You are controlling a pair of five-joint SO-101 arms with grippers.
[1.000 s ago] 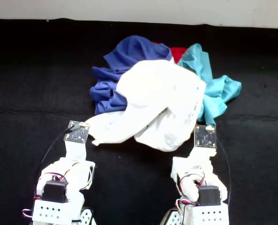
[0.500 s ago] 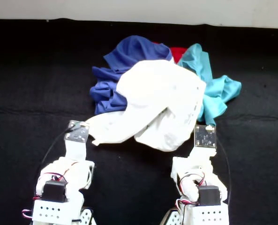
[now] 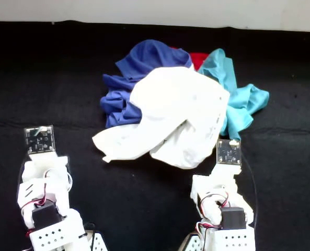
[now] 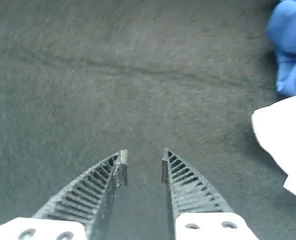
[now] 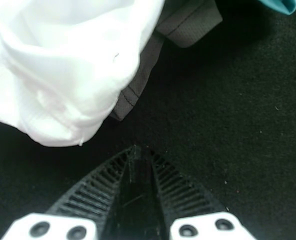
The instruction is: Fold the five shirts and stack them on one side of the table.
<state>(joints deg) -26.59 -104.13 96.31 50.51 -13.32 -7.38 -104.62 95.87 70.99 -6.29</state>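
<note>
A heap of shirts lies at the middle back of the table. The white shirt [image 3: 170,112] is on top, over a dark blue shirt [image 3: 139,68], a red one [image 3: 199,58] and a teal one [image 3: 233,94]. My left gripper [image 4: 144,161] hangs open over bare black cloth, well to the left of the white shirt's [image 4: 282,140] near corner, with nothing between its fingers. My right gripper [image 5: 136,152] is shut and empty, just short of the white shirt's [image 5: 63,65] near edge, where a dark grey cloth [image 5: 187,22] shows under it.
The black tablecloth [image 3: 280,172] covers the whole table, with free room left, right and in front of the heap. Both arm bases [image 3: 222,219] stand at the near edge. A pale wall strip [image 3: 155,10] runs along the back.
My left arm has swung left, away from the white shirt's near corner, which now lies loose on the cloth. The right arm and the heap have not moved.
</note>
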